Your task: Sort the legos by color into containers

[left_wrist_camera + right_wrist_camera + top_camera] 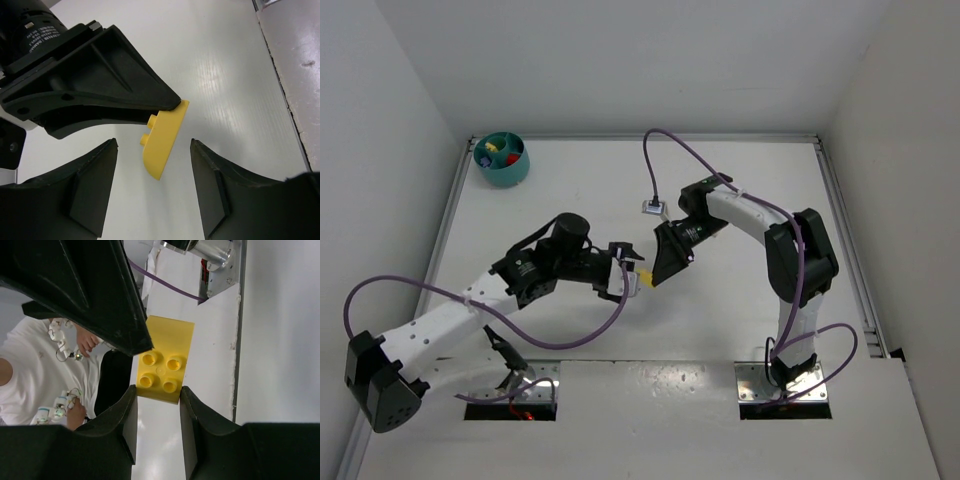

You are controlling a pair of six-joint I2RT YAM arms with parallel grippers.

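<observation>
A yellow studded lego (643, 279) hangs above the table's middle, between both grippers. My right gripper (656, 272) is shut on it: in the right wrist view the fingertips (126, 402) pinch the brick's (164, 360) near end. My left gripper (632, 272) is open. In the left wrist view its gripper (154, 192) stands wide open on either side of the brick (162, 140), which sits just ahead of the pads without touching them. The teal bowl (510, 172) stands at the far left corner with small red and yellow pieces inside.
A small grey camera is fixed to the right gripper's wrist, above the table. The purple cable (690, 155) loops over the right arm. The white walls close in the table on three sides. A person in white (30, 370) shows past the table edge.
</observation>
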